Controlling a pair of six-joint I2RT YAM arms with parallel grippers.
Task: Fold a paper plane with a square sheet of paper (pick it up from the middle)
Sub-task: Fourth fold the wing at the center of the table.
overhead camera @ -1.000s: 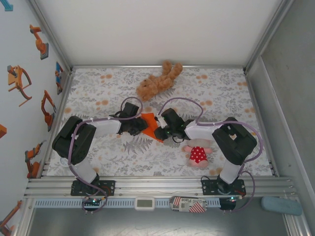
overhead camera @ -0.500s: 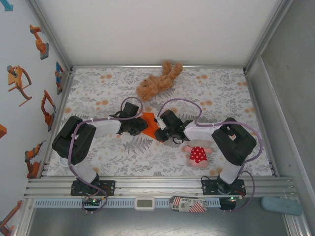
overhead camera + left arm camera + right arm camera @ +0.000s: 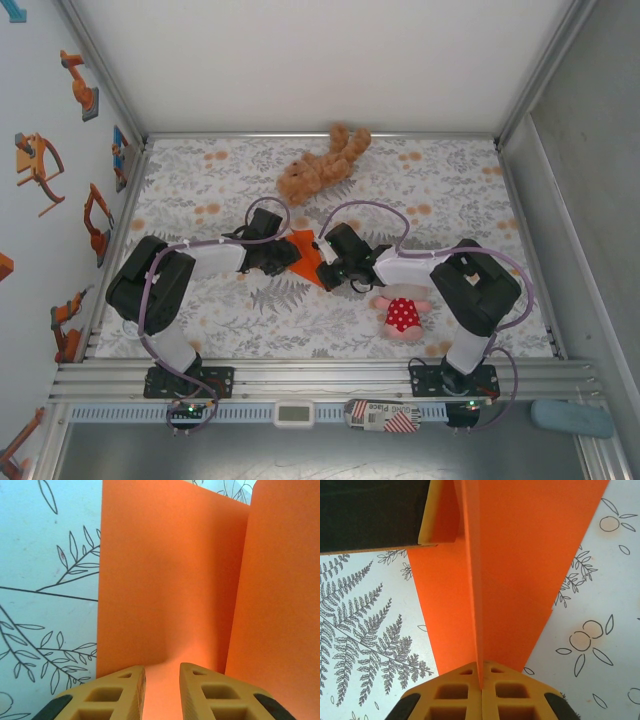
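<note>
The orange paper plane (image 3: 307, 258) lies between my two grippers at mid-table, folded narrow with one sharp point. In the right wrist view its centre crease (image 3: 472, 555) stands upright, and my right gripper (image 3: 481, 672) is shut on that crease near the pointed end. My right gripper (image 3: 327, 268) is at the paper's right side. My left gripper (image 3: 290, 250) is on the paper's left. Its fingers (image 3: 120, 690) are apart over the flat orange wing (image 3: 165, 580), with a raised flap (image 3: 280, 580) to their right. The left gripper (image 3: 162, 672) is open.
A brown plush bear (image 3: 322, 165) lies at the back centre. A pink doll in a red dress (image 3: 402, 312) lies close under the right arm. The floral mat (image 3: 200, 190) is bounded by white walls at the back and both sides.
The right gripper has closed on the orange paper. The left arm has stayed in place.
</note>
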